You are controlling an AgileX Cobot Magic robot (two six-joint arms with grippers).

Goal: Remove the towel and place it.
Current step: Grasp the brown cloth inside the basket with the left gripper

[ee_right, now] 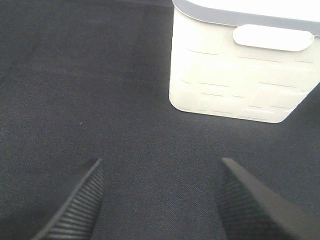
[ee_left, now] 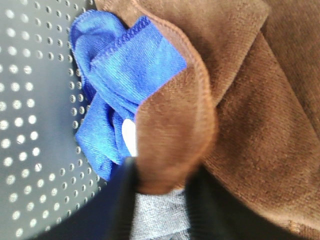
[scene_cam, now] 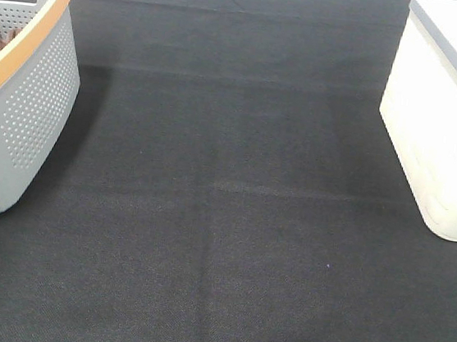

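Black woven cloth covers the table (scene_cam: 223, 220). At its left edge stands a grey perforated basket (scene_cam: 33, 107) with a tan rim, and the left wrist view looks down into it.

Nearest that camera, the left gripper (ee_left: 161, 170) has its jaws drawn narrow onto a fold of the towel (ee_left: 260, 125), which fills the gap between the two dark fingers. The towel is rust-brown, fuzzy microfibre with a stitched hem curving along the gripped edge. It lies crumpled in the basket, so the whole cloth shows no clear long axis. The pinched fold is a rounded tongue running lengthwise straight out from the jaws.

Just beside the fold sits a small white patch (ee_left: 129, 136), too blurred to identify. Beyond it a bunched blue cloth (ee_left: 125, 75) lies against the dotted basket wall, partly under the towel. The towel's far side is cut off by the frame.

The right gripper (ee_right: 161, 162) hangs over bare table with jaws spread wide and nothing between them. Farther on stands a white bin (ee_right: 225, 75) with a grey lid.
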